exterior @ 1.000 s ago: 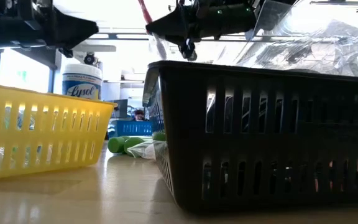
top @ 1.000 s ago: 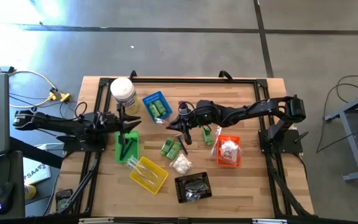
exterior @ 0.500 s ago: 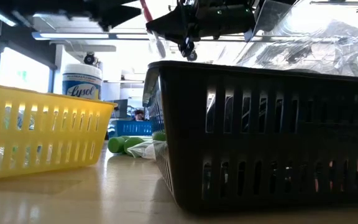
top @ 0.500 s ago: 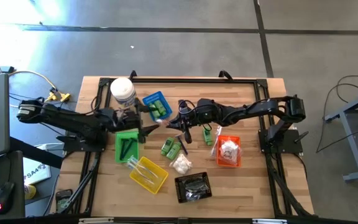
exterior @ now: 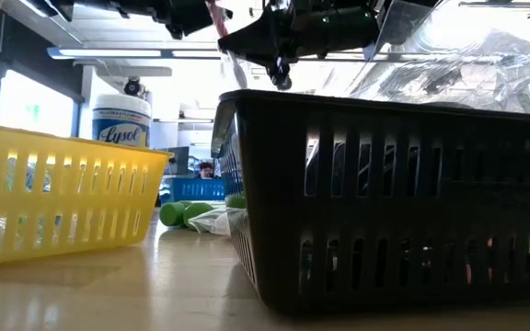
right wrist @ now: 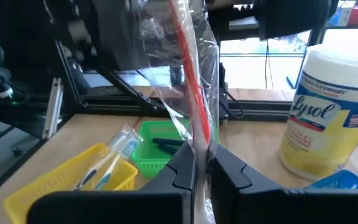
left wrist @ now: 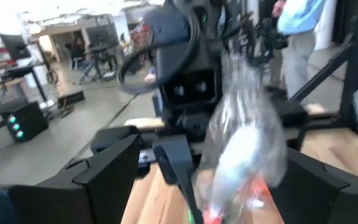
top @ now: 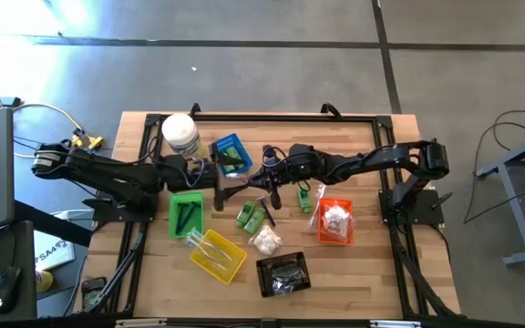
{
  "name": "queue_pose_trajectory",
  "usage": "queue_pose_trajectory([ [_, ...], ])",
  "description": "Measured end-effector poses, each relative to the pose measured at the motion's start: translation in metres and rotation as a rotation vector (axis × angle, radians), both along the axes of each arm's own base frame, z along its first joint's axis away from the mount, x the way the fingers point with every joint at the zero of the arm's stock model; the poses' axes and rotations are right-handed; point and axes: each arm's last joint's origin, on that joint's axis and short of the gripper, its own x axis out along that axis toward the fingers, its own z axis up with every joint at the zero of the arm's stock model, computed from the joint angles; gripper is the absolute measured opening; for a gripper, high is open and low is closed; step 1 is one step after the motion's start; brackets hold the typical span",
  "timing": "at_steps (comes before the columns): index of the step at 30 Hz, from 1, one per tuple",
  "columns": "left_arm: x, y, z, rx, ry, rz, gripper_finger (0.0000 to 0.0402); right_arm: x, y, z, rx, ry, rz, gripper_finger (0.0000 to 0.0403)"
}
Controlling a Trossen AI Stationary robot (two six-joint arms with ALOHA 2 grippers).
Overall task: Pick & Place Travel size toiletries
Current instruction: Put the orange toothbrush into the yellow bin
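Note:
My right gripper [top: 262, 188] hangs over the table's middle, shut on a thin clear-wrapped stick with a red handle [right wrist: 190, 93]. The stick also shows in the high view [top: 245, 182] and the low view [exterior: 221, 32]. My left gripper [top: 232, 187] faces it from the left, open. Its fingers [left wrist: 114, 174] stand on either side of the wrapped stick [left wrist: 247, 140] without touching. Loose green bottles [top: 252, 217] and a white packet [top: 266, 240] lie on the table below. My right gripper pinches the stick's clear wrapper [right wrist: 199, 148] between its two shut fingers. The fingers come level from the table's right. The stick juts out past the fingertips toward my left gripper and is lifted clear of the table.
Around the middle stand a green basket [top: 187, 214] with black combs, a yellow basket [top: 219, 255], a blue basket [top: 229, 155], an orange basket [top: 335, 221] and a black basket [top: 283, 273]. A big white jar [top: 180, 135] stands at the far left.
My left gripper has risen from over the green basket and gone toward the table's right, up to the stick in my right gripper. My right gripper and the stick have kept still.

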Motion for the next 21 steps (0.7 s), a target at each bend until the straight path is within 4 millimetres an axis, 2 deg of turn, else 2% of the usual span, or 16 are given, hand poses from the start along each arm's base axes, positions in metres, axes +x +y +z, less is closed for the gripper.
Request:
queue_pose_trajectory([
  [5,-0.004,0.0,0.005,0.0,-0.024,-0.019,0.0315,-0.005,0.001,0.016,-0.033,-0.075,0.004,0.0021],
  [8,-0.004,-0.001,0.008,0.002,-0.048,-0.047,0.0315,-0.005,0.003,0.019,-0.047,-0.103,0.013,0.0026],
  [12,-0.003,-0.002,0.011,0.036,-0.086,-0.094,0.0299,-0.005,0.005,0.021,-0.069,-0.124,0.036,0.0013],
  [16,-0.003,-0.004,0.011,0.042,-0.09,-0.128,0.0256,-0.005,0.005,0.02,-0.074,-0.118,0.038,0.0018],
  [21,-0.003,-0.004,0.011,0.043,-0.09,-0.134,0.0166,-0.005,0.005,0.02,-0.063,-0.116,0.035,0.0028],
])
